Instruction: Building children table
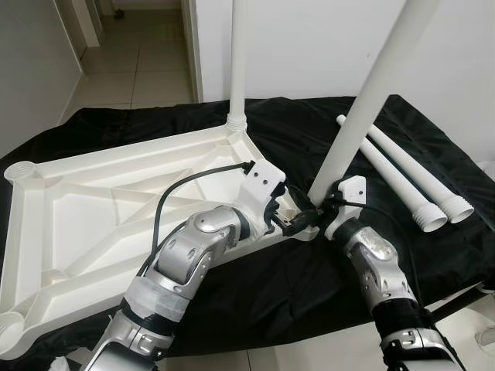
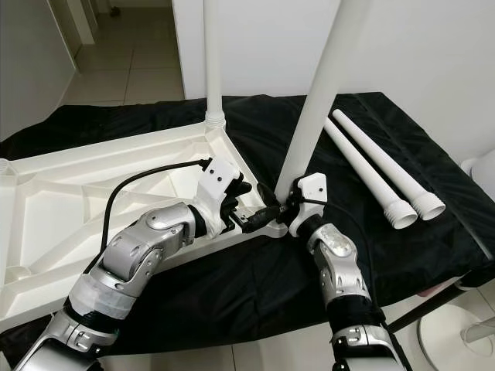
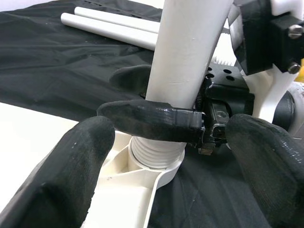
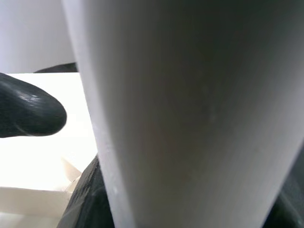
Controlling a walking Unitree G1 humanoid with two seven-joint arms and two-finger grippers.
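The children's table top (image 1: 93, 209) lies upside down on a black cloth (image 1: 402, 139). The right claw (image 3: 156, 122) grips a leaning white leg (image 1: 363, 108) just above its threaded end in the corner socket (image 3: 152, 164); the left claw (image 1: 298, 220) stands wide beside it. Judging by the tilt, seating this leg is underway; next, straighten and screw it home. One leg (image 1: 238, 62) stands fitted, two spare legs (image 1: 402, 178) lie nearby.

We found both grippers crowding the leaning leg (image 1: 363, 108) at frame centre; open black cloth (image 1: 309, 139) lay between it and two loose legs (image 1: 402, 174) right.
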